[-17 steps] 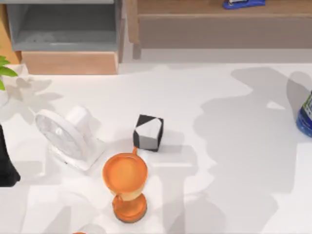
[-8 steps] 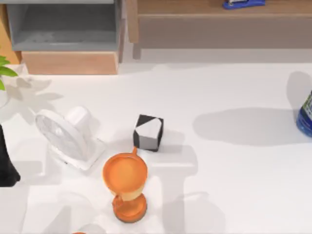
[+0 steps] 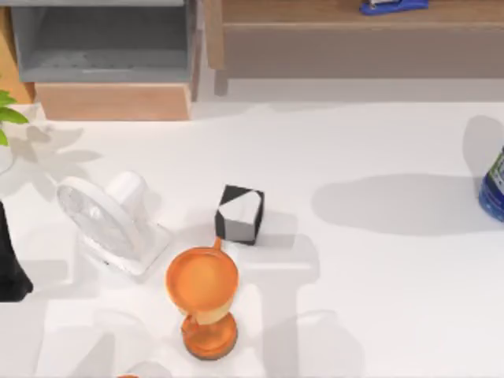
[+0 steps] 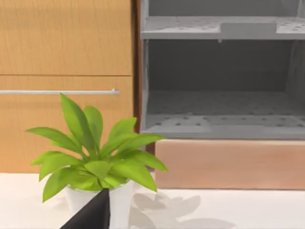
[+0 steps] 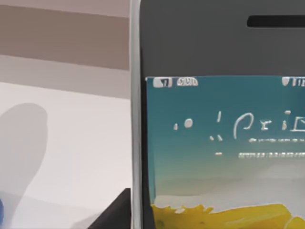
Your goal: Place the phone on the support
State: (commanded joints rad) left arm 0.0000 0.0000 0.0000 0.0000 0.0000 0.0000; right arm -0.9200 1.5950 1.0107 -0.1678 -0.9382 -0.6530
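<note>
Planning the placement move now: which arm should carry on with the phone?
Right, likely: the phone sits close up in the right wrist view, seemingly held there. The left wrist view faces a potted plant and shelving.

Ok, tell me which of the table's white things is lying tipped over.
None: the white fan, left of the black-and-white cube, stands on its base, and the white plant pot stands upright.

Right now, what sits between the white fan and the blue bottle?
In the top view, a black-and-white cube sits between the fan and bottle.
</note>
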